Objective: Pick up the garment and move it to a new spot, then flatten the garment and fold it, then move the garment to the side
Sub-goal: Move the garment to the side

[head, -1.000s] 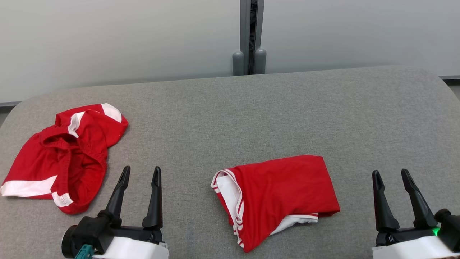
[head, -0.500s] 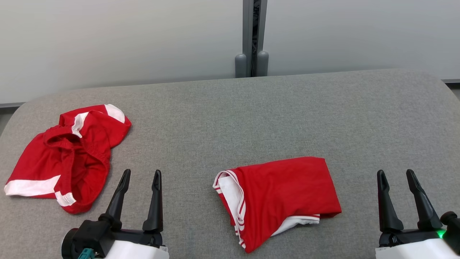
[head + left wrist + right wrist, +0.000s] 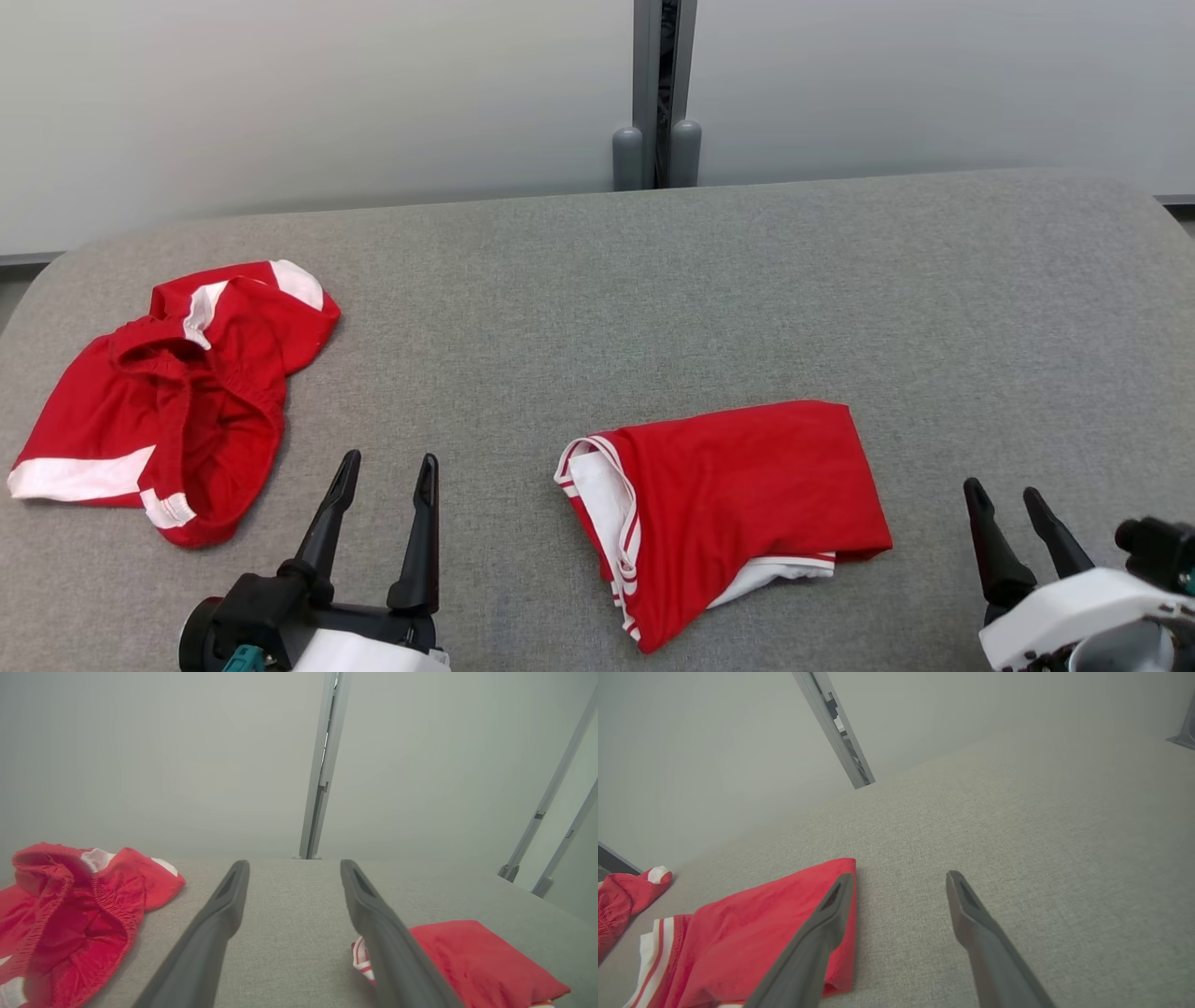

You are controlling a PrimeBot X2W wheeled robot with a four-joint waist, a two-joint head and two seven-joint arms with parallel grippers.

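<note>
With the left gripper (image 3: pixel 389 459) and right gripper (image 3: pixel 1001 488) both wide open and empty, the folded garment (image 3: pixel 738 504) lies near centre between them, seemingly awaiting its move aside, which calls for pinching all layers.

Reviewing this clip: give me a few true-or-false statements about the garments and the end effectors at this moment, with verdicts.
1. Two red garments lie on the grey surface: a crumpled garment and a folded garment. True.
2. The left end effector is shut on the crumpled garment. False: it is open, empty and apart from it.
3. In the head view, the folded garment lies between the two end effectors. True.
4. The right end effector is lifting the folded garment. False: it is open and empty, and the garment rests on the surface.
</note>
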